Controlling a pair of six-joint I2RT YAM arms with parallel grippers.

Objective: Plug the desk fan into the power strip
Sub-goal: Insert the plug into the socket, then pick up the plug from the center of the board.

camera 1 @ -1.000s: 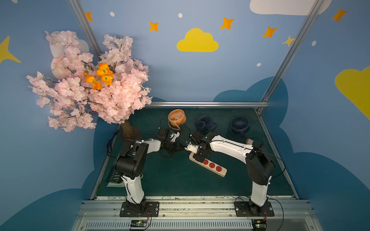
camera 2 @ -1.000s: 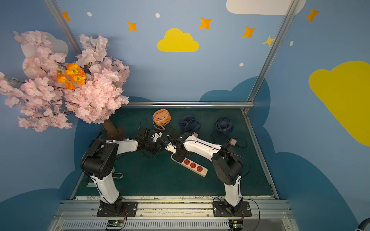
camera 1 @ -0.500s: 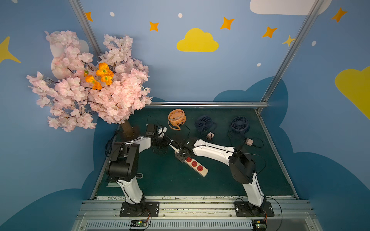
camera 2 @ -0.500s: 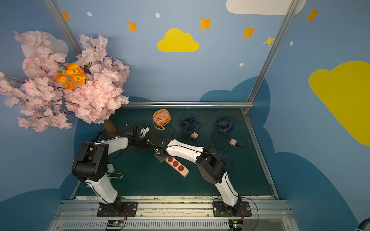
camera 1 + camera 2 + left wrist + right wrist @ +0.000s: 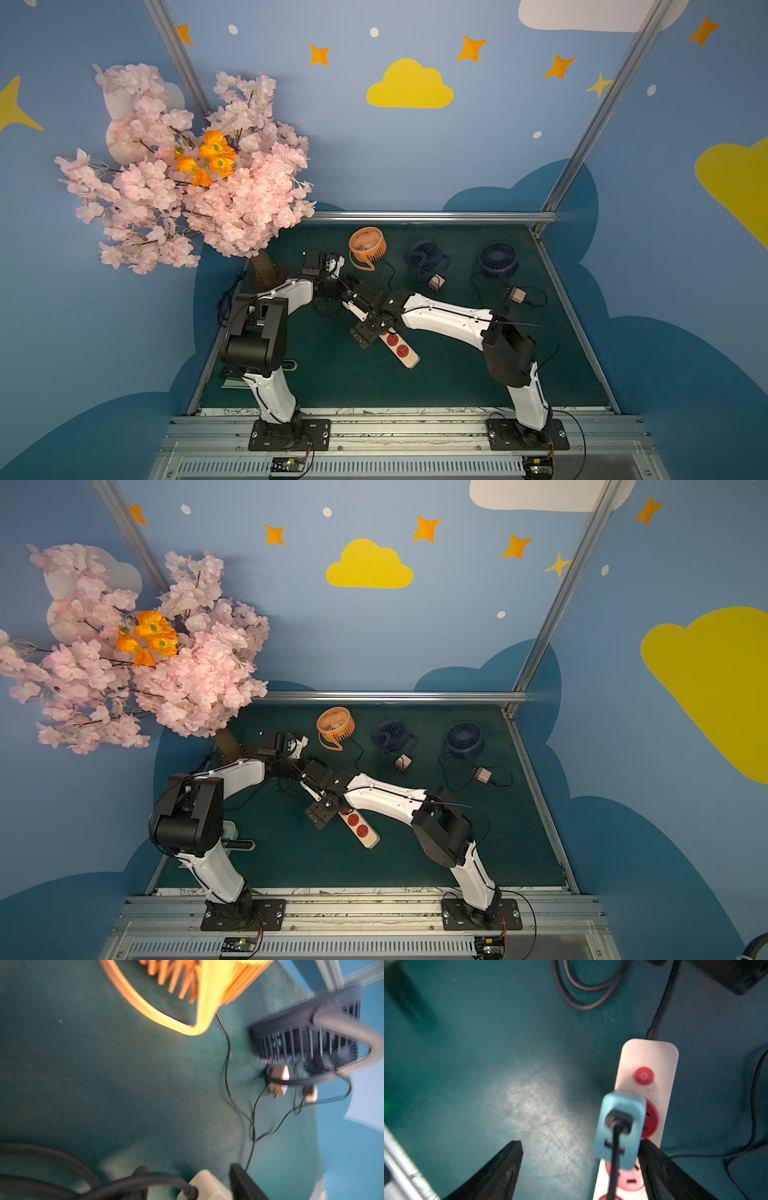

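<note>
Backing my right hand [image 5: 579, 1169] straight off the blue plug [image 5: 619, 1126] seems best, its grip spread wide and empty. That plug sits in the power strip [image 5: 652, 1057] beside the red button [image 5: 644, 1076]. My left hand's grip I cannot tell.

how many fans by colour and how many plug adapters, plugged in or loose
orange fan: 1
dark blue fans: 2
loose pinkish adapters on the mat: 2
light blue adapter standing in the power strip: 1
total: 3 fans, 3 adapters, 6 things
</note>
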